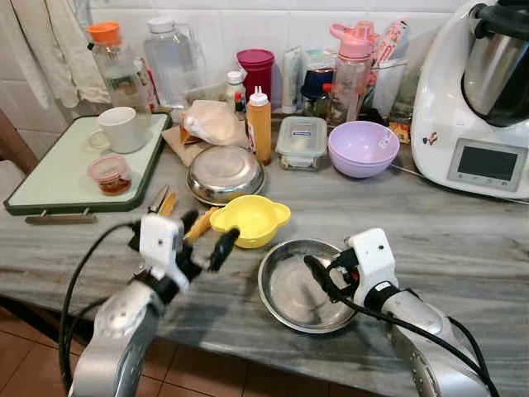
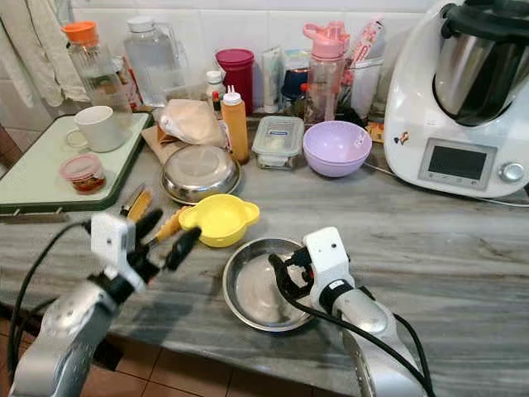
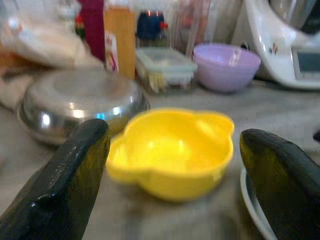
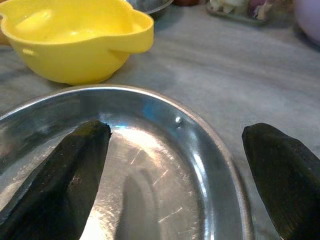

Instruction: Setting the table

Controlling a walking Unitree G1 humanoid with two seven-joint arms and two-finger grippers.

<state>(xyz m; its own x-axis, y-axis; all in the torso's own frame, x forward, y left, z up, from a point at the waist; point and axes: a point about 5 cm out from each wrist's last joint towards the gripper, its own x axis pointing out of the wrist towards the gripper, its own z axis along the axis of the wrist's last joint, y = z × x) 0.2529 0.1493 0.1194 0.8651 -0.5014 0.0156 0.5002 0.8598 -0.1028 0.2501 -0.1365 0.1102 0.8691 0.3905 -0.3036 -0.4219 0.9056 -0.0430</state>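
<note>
A shallow steel plate (image 1: pixel 289 302) lies near the front edge of the grey marble counter (image 1: pixel 446 240). My right gripper (image 1: pixel 322 279) hovers open over the plate's right half, fingers pointing left; the plate's inside (image 4: pixel 150 165) shows between them. A yellow two-handled bowl (image 1: pixel 250 219) stands just behind and left of the plate. My left gripper (image 1: pixel 207 236) is open, a little left of and in front of that bowl (image 3: pixel 172 150), aimed at it without touching. Behind it an upturned steel bowl (image 1: pixel 225 174) rests, and a purple bowl (image 1: pixel 362 147) sits further right.
A green tray (image 1: pixel 50 186) at the back left carries a white mug (image 1: pixel 122 129) and a small lidded tub (image 1: pixel 110 174). An orange sauce bottle (image 1: pixel 259 124), a glass box (image 1: pixel 302 141), bottles and a white kitchen machine (image 1: pixel 475 107) line the wall. Orange-tipped tongs (image 1: pixel 198 225) lie beside the yellow bowl.
</note>
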